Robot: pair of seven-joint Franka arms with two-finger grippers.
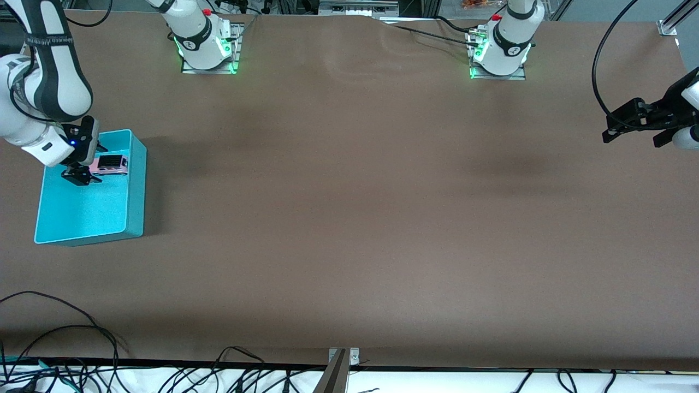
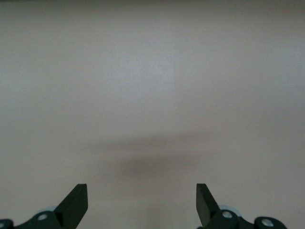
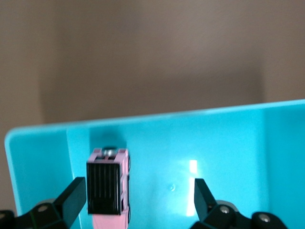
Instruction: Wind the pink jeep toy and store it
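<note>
Over at the right arm's end of the table, the pink jeep toy [image 1: 111, 164] is sitting inside the turquoise bin [image 1: 136, 191], up in the part of the bin farthest from the front camera. Right gripper [image 1: 82, 176] is above the bin, over the jeep, with its fingers spread wide and nothing between them holding on; in the right wrist view the jeep sits between the open jaws, close to one finger [image 3: 71, 200], but it isn't clamped. Left gripper [image 1: 636, 126] is just waiting over bare table at the left arm's end, also wide open and empty. So I'd say the storing part looks basically done, can't tell about the winding, and all that's left is pulling the right arm away
</note>
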